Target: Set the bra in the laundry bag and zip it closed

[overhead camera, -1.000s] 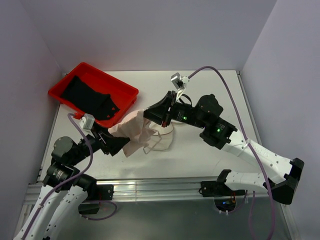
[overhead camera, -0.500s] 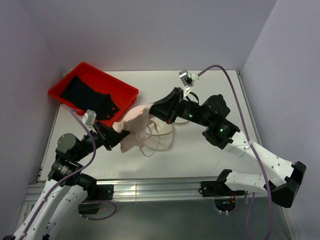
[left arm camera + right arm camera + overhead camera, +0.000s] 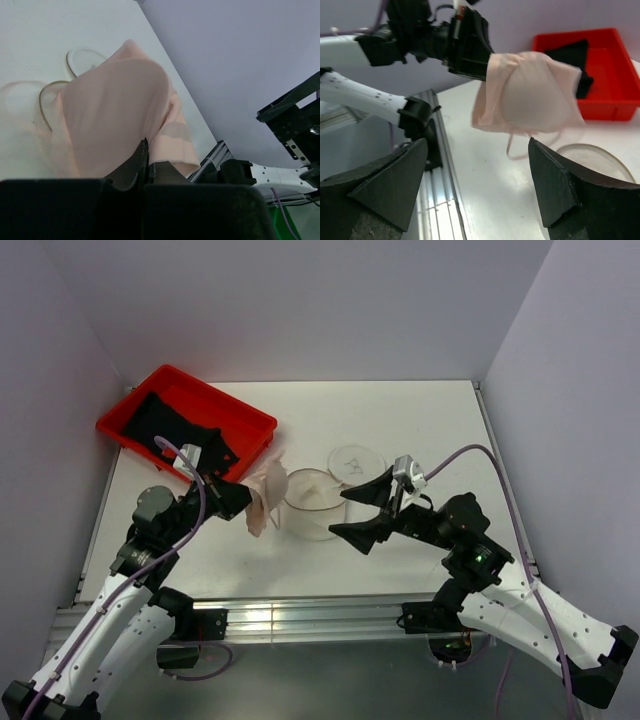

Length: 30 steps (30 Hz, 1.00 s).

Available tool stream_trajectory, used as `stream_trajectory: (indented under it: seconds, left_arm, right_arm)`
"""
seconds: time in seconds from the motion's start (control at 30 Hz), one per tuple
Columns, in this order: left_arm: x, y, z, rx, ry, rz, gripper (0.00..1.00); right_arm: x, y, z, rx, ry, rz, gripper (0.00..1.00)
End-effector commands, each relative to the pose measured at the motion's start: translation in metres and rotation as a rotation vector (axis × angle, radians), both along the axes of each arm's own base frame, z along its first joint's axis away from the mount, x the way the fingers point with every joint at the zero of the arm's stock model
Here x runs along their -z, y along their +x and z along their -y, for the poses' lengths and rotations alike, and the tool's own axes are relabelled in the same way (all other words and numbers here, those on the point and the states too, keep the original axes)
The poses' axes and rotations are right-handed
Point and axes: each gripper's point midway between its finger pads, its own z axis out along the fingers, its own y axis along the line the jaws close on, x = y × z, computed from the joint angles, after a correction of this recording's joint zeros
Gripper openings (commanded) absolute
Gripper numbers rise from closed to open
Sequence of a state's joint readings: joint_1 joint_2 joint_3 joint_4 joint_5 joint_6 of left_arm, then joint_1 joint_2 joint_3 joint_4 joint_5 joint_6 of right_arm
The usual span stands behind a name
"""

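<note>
A pale pink bra hangs from my left gripper, which is shut on its edge, just left of the laundry bag. The bag is a round, translucent white mesh drum standing open on the table, its circular lid flipped back behind it. In the left wrist view the bra drapes over the closed jaws of the left gripper. My right gripper is open and empty to the right of the bag. From the right wrist, the bra hangs beyond the right gripper, apart from it.
A red plastic tray with a black garment sits at the back left, also seen in the right wrist view. The metal rail runs along the table's near edge. Grey walls close in both sides.
The right gripper opened, let go of the bra and drew back to the right and nearer. The left gripper shut on the bra and holds it alone; the bag is now uncovered.
</note>
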<state>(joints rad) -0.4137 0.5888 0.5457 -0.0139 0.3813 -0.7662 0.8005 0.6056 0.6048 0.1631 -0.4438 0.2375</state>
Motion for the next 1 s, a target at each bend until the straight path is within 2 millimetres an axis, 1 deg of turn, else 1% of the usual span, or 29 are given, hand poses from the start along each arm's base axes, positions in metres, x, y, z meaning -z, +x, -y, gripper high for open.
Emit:
stream_trajectory:
  seconds: [0.0, 0.07, 0.1, 0.13, 0.17, 0.2, 0.23, 0.27, 0.3, 0.33, 0.37, 0.4, 0.43, 0.47, 0.5, 0.53, 0.57, 0.6, 0.67, 0.7, 0.73, 0.77, 0.8, 0.83, 0.87, 0.93, 0.97]
  left_arm:
    - [-0.043, 0.0, 0.005, 0.026, -0.078, 0.125, 0.0]
    - [-0.042, -0.006, 0.012, 0.085, -0.095, 0.146, 0.0]
    - [-0.04, -0.013, 0.017, 0.135, -0.097, 0.149, 0.0]
    - [-0.042, -0.014, 0.021, 0.163, -0.099, 0.167, 0.0]
    - [-0.041, -0.018, 0.024, 0.196, -0.097, 0.174, 0.0]
    - [-0.04, -0.026, 0.029, 0.263, -0.09, 0.179, 0.0]
    - [-0.039, -0.029, 0.033, 0.306, -0.088, 0.188, 0.0]
    - [-0.037, -0.034, 0.037, 0.35, -0.084, 0.189, 0.0]
    - [-0.037, -0.039, 0.04, 0.391, -0.075, 0.2, 0.0]
    - [-0.034, -0.047, 0.044, 0.453, -0.066, 0.194, 0.0]
    - [-0.036, -0.051, 0.046, 0.481, -0.063, 0.206, 0.0]
    - [-0.037, -0.054, 0.046, 0.502, -0.053, 0.22, 0.0]
    - [-0.034, -0.059, 0.047, 0.523, -0.04, 0.205, 0.0]
    - [-0.04, -0.06, 0.046, 0.528, -0.029, 0.222, 0.0]
    - [-0.04, -0.06, 0.046, 0.53, -0.001, 0.248, 0.0]
    - [-0.04, -0.065, 0.046, 0.554, 0.009, 0.251, 0.0]
    - [-0.044, -0.068, 0.046, 0.573, 0.017, 0.265, 0.0]
    - [-0.046, -0.072, 0.046, 0.589, 0.018, 0.272, 0.0]
    - [-0.052, -0.078, 0.045, 0.609, 0.016, 0.303, 0.0]
    - [-0.056, -0.083, 0.045, 0.62, 0.011, 0.323, 0.0]
    - [-0.057, -0.086, 0.045, 0.633, 0.007, 0.334, 0.0]
    - [-0.058, -0.092, 0.044, 0.668, 0.008, 0.351, 0.0]
    - [-0.058, -0.094, 0.045, 0.686, 0.012, 0.351, 0.0]
    - [-0.058, -0.096, 0.045, 0.705, 0.016, 0.354, 0.0]
    - [-0.059, -0.097, 0.045, 0.721, 0.026, 0.37, 0.0]
    - [-0.056, -0.103, 0.045, 0.769, 0.032, 0.357, 0.0]
    - [-0.058, -0.105, 0.045, 0.78, 0.036, 0.372, 0.0]
  right_arm:
    - [0.003, 0.022, 0.007, 0.118, -0.046, 0.045, 0.89]
    - [-0.003, 0.03, 0.0, 0.116, -0.079, 0.046, 0.91]
    - [0.001, 0.034, -0.003, 0.114, -0.122, 0.049, 0.91]
    - [0.008, 0.04, -0.01, 0.104, -0.164, 0.03, 0.92]
    - [-0.008, 0.041, -0.014, 0.093, -0.16, 0.064, 0.92]
    - [-0.01, 0.045, -0.016, 0.088, -0.183, 0.101, 0.93]
    - [-0.017, 0.047, -0.022, 0.065, -0.196, 0.137, 0.93]
    - [-0.021, 0.043, -0.027, 0.02, -0.214, 0.181, 0.93]
    - [-0.015, 0.043, -0.027, -0.006, -0.277, 0.208, 0.94]
    - [-0.028, 0.045, -0.031, -0.026, -0.29, 0.239, 0.95]
    - [-0.03, 0.043, -0.033, -0.063, -0.325, 0.299, 0.95]
    - [-0.018, 0.043, -0.035, -0.097, -0.387, 0.269, 0.95]
    - [-0.035, 0.039, -0.036, -0.123, -0.382, 0.302, 0.95]
    - [-0.035, 0.034, -0.038, -0.165, -0.397, 0.315, 0.96]
    - [-0.027, 0.024, -0.04, -0.247, -0.425, 0.33, 0.96]
    - [-0.032, 0.021, -0.042, -0.278, -0.419, 0.348, 0.97]
    - [-0.031, 0.018, -0.044, -0.307, -0.422, 0.368, 0.97]
    - [-0.024, 0.013, -0.048, -0.365, -0.426, 0.349, 0.97]
    - [-0.02, 0.009, -0.052, -0.419, -0.428, 0.327, 0.98]
    - [-0.007, 0.007, -0.055, -0.459, -0.454, 0.279, 0.98]
    - [-0.009, -0.001, -0.056, -0.509, -0.438, 0.276, 0.98]
    - [-0.005, -0.002, -0.057, -0.531, -0.439, 0.268, 0.99]
    - [-0.003, -0.003, -0.059, -0.546, -0.438, 0.259, 0.99]
    - [-0.005, -0.009, -0.059, -0.58, -0.419, 0.258, 0.99]
    - [-0.005, -0.012, -0.06, -0.601, -0.412, 0.259, 0.99]
    - [-0.005, -0.016, -0.061, -0.625, -0.4, 0.252, 0.99]
    - [-0.004, -0.017, -0.061, -0.635, -0.395, 0.244, 0.99]
